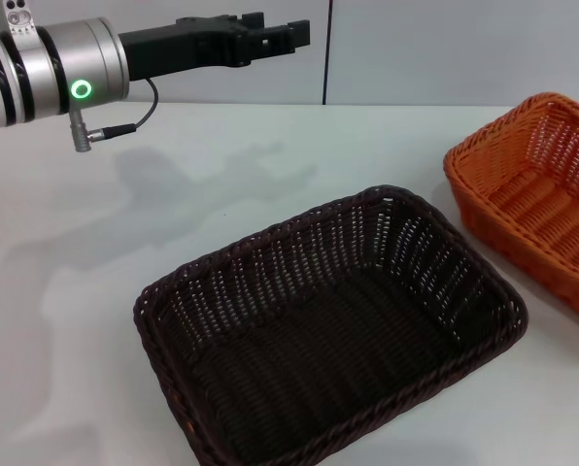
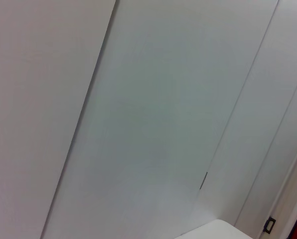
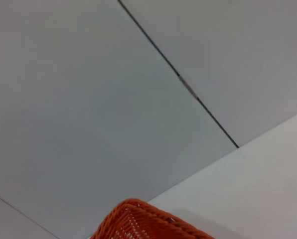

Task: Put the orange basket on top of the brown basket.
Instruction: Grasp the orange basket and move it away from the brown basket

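Resting flat on the white worktop, the very dark brown rectangular woven basket makes the handiest landmark. Just beyond its right corner, apart from it, sits the bright orange rectangular woven basket, partly cut off at the edge of the head view; a piece of its braided rim also shows in the right wrist view. Nothing is stacked yet.

Well behind and to the left of the brown basket, high above the worktop, hangs the left tool on its silver arm, pointing toward the back wall. It carries nothing, and its fingers are spread. The right tool is not visible anywhere, so its state cannot be told.

Judging from this layout, the main risks lie ahead: a pinch on only one sloping woven side could let the orange basket tilt or slip, and a low carry could catch its base on the brown basket's raised rim and shove that basket across the worktop.
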